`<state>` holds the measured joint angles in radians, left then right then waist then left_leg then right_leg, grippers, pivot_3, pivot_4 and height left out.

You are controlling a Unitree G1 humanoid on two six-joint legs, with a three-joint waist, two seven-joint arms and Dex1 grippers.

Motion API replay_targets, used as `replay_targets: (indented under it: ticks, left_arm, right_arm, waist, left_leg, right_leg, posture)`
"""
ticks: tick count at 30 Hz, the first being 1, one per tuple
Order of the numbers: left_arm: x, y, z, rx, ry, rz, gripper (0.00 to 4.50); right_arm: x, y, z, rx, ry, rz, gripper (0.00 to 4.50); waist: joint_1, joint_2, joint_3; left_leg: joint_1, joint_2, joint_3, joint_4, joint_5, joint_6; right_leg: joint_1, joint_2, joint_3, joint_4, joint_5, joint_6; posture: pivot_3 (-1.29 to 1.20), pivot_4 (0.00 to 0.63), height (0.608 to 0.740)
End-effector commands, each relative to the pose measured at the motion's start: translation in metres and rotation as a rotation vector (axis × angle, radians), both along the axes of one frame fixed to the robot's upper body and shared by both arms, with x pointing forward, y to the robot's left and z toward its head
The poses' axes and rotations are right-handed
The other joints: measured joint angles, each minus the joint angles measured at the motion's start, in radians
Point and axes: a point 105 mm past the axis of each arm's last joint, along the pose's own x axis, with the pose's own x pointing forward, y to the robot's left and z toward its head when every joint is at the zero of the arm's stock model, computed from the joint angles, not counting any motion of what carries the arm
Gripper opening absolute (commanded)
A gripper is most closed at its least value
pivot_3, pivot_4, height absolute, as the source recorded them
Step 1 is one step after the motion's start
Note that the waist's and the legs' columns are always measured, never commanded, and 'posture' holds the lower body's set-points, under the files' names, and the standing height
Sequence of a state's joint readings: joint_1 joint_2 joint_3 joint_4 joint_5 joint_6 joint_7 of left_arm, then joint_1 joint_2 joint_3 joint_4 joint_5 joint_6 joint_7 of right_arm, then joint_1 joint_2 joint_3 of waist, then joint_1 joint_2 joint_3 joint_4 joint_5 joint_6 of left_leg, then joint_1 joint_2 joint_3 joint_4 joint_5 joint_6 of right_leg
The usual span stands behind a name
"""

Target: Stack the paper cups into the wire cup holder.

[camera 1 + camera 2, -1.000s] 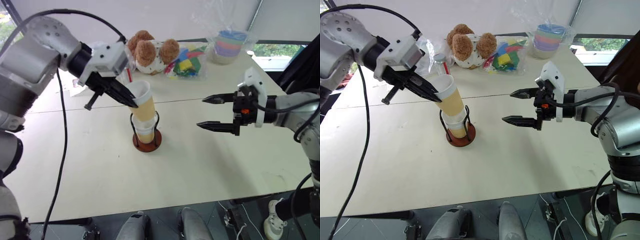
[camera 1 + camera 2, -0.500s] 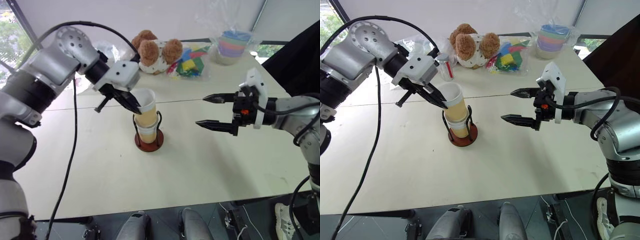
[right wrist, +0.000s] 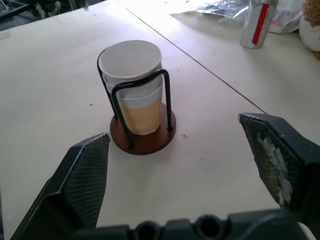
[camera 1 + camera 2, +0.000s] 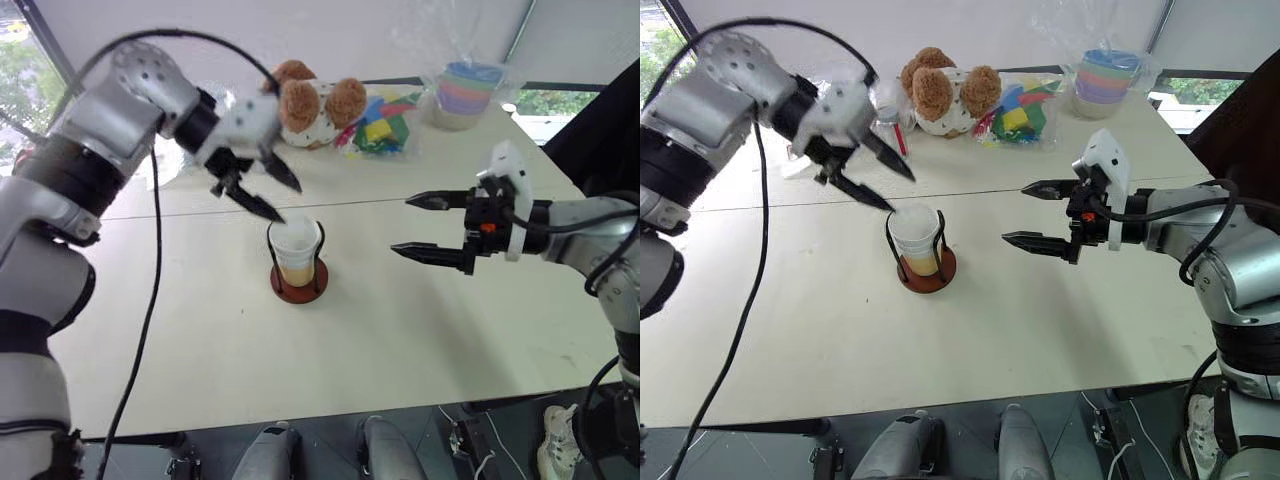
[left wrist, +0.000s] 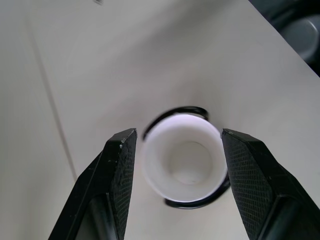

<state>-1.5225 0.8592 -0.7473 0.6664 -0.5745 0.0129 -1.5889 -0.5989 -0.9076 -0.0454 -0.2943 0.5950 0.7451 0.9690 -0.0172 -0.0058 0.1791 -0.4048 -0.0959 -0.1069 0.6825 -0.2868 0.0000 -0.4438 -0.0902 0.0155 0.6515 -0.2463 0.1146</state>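
The paper cups (image 4: pixel 296 248) sit nested upright inside the wire cup holder (image 4: pixel 298 287), white rims on top and a tan band showing below; the cups (image 3: pixel 132 80) show the same from the right. My left gripper (image 4: pixel 286 201) hovers open just above and left of the top rim, touching nothing. From above, its fingers (image 5: pixel 119 170) flank the cup's white mouth (image 5: pixel 182 155). My right gripper (image 4: pixel 402 224) is open and empty, level with the cups, a good hand's width to their right.
At the table's far side lie a teddy bear (image 4: pixel 305 103), a bag of coloured blocks (image 4: pixel 376 127), a wrapped stack of pastel bowls (image 4: pixel 460 92) and a small bottle (image 4: pixel 892 130). A seam crosses the table (image 4: pixel 420 340) behind the holder.
My left gripper has opened and let go of the top cup, which now sits lower in the holder. The gripper has stayed at about the same height. The right arm has kept still.
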Motion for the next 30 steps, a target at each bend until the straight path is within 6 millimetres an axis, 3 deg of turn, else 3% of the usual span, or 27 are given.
replay_targets:
  ticks: [1, 4, 6, 8, 14, 17, 23, 30]
  left_arm:
    - [0.023, 0.033, 0.024, -0.245, -0.138, 0.239, 2.70]
    - [0.040, 0.081, 0.014, -0.463, -0.201, 0.535, 2.70]
    - [0.035, 0.112, -0.004, -0.562, -0.236, 0.702, 2.70]
    - [0.022, 0.126, -0.024, -0.601, -0.229, 0.814, 2.70]
    - [-0.011, 0.139, -0.085, -0.731, -0.192, 1.152, 2.70]
    - [-0.024, 0.143, -0.105, -0.833, -0.185, 1.276, 2.70]
    - [-0.046, 0.140, -0.143, -0.988, -0.107, 1.414, 2.70]
    - [-0.051, 0.141, -0.169, -1.140, -0.045, 1.563, 2.70]
  right_arm:
    - [0.011, -0.004, -0.008, 0.025, -0.017, -0.067, 4.50]
    - [0.026, -0.002, -0.020, 0.157, 0.017, -0.139, 4.50]
    - [0.037, -0.003, -0.030, 0.230, 0.030, -0.216, 4.50]
    - [0.047, -0.003, -0.031, 0.314, 0.040, -0.268, 4.50]
    - [0.084, -0.005, -0.045, 0.367, 0.018, -0.417, 4.50]
    - [0.094, -0.011, -0.050, 0.373, -0.023, -0.495, 4.50]
    - [0.095, -0.021, -0.061, 0.382, -0.093, -0.599, 4.50]
    - [0.095, -0.032, -0.075, 0.411, -0.168, -0.696, 4.50]
  waist:
    - [-0.004, 0.000, 0.000]
    - [-0.012, 0.001, 0.000]
    - [-0.031, 0.001, -0.001]
    - [-0.031, 0.001, -0.001]
    - [0.006, 0.000, -0.001]
    - [0.015, 0.000, -0.002]
    - [0.024, 0.000, -0.003]
    - [0.025, 0.000, -0.003]
  left_leg:
    - [0.000, 0.000, 0.000, 0.000, 0.000, 0.000]
    - [0.003, 0.001, 0.000, -0.001, 0.001, -0.001]
    - [0.004, 0.002, 0.000, -0.003, 0.003, -0.005]
    - [0.005, 0.001, 0.000, -0.005, 0.002, -0.005]
    - [0.000, 0.000, -0.002, -0.001, 0.003, -0.008]
    - [0.003, -0.001, -0.002, -0.001, 0.003, -0.008]
    - [0.005, 0.000, -0.001, -0.002, 0.003, -0.009]
    - [0.012, 0.000, -0.001, -0.003, 0.002, -0.008]
  right_leg:
    - [0.000, 0.000, 0.000, 0.000, 0.000, 0.000]
    - [0.000, 0.001, 0.002, 0.002, 0.000, 0.000]
    - [-0.001, 0.001, 0.005, 0.003, 0.000, 0.000]
    - [-0.002, 0.000, 0.010, 0.005, 0.000, 0.000]
    - [-0.004, 0.001, 0.010, 0.002, 0.001, -0.001]
    - [0.000, 0.001, 0.010, 0.001, 0.001, -0.001]
    - [0.001, 0.001, 0.009, -0.001, 0.002, -0.002]
    - [0.008, 0.002, 0.009, -0.001, 0.003, -0.003]
  posture:
    - [0.00, 0.150, 0.740]
    - [0.00, 0.150, 0.740]
    - [0.00, 0.150, 0.740]
    - [0.00, 0.150, 0.740]
    - [0.00, 0.150, 0.740]
    - [0.00, 0.150, 0.740]
    - [0.00, 0.150, 0.740]
    - [0.00, 0.150, 0.740]
